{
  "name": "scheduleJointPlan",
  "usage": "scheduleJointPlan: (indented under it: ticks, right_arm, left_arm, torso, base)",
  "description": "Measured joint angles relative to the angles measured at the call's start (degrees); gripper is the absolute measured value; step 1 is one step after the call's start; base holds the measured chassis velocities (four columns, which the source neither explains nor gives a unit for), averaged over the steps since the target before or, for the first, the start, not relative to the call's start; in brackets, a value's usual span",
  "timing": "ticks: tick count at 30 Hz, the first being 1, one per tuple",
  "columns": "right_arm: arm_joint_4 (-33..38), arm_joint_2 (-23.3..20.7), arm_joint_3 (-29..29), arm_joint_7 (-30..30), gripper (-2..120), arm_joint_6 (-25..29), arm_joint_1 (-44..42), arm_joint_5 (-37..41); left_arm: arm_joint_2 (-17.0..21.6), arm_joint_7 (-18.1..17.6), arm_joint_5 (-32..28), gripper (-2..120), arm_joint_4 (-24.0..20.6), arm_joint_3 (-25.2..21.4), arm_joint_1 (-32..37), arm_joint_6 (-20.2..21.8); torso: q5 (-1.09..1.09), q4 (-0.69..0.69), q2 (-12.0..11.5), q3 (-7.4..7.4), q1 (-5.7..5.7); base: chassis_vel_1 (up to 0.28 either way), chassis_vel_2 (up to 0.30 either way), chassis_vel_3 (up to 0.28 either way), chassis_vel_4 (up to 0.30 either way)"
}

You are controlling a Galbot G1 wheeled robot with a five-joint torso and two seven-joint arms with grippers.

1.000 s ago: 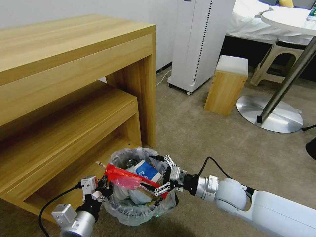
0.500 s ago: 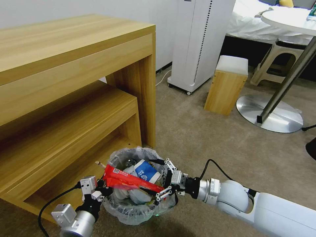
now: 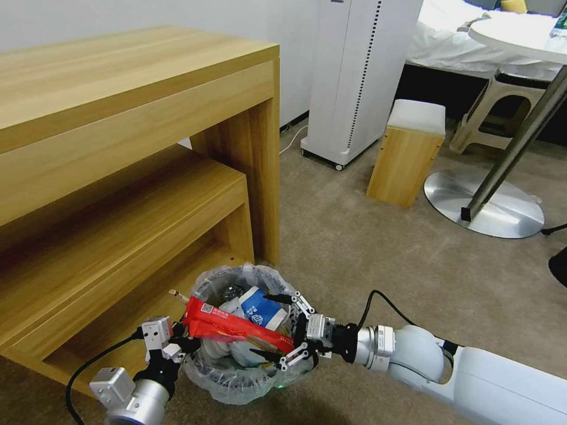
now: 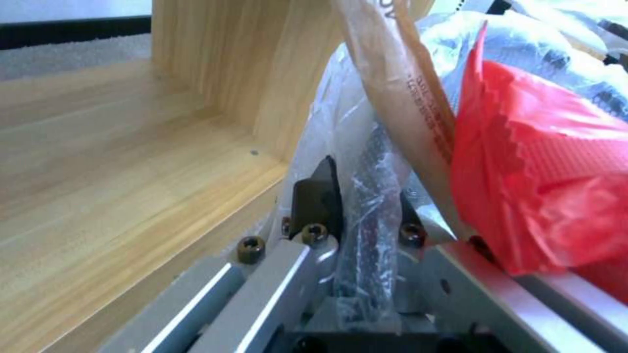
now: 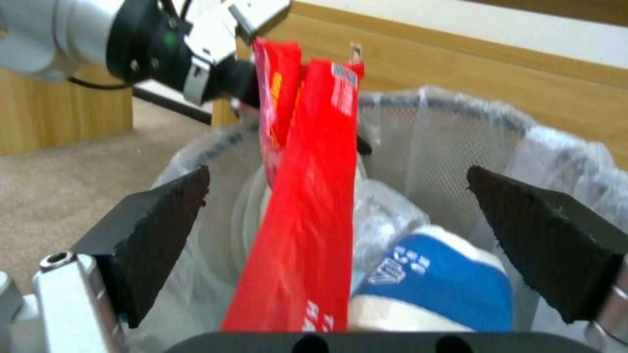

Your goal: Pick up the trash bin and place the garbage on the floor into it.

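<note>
Bright, even indoor light; glare on round polished metal table base point(image 3: 484, 208). Both wrist views soft, close objects blurred.

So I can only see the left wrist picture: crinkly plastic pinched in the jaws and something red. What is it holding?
Observer: In the head view the left gripper is shut on the rim of the trash bin, a small round bin with a clear liner, next to the wooden shelf unit.
Operator: And the red thing?
Observer: That is a long red wrapper lying across the top of the bin, over a blue-white cup.
Operator: Is the other arm doing anything?
Observer: The right gripper is at the opposite rim. Its jaws are open, one on each side of the wrapper's near end.
</note>
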Motion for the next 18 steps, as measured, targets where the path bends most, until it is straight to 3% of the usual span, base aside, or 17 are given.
scheduleJointPlan:
  ticks: [18]
  right_arm:
    - [2.03,0.94,3.71,-0.72,100,0.99,-0.32,2.00]
  left_arm:
    - [1.44,-0.39,-0.28,2,3.30,-1.80,-0.28,0.74]
  torso:
    - [0.00,0.00,0.00,0.00,0.00]
  base:
    - [0.000,0.000,0.000,0.000]
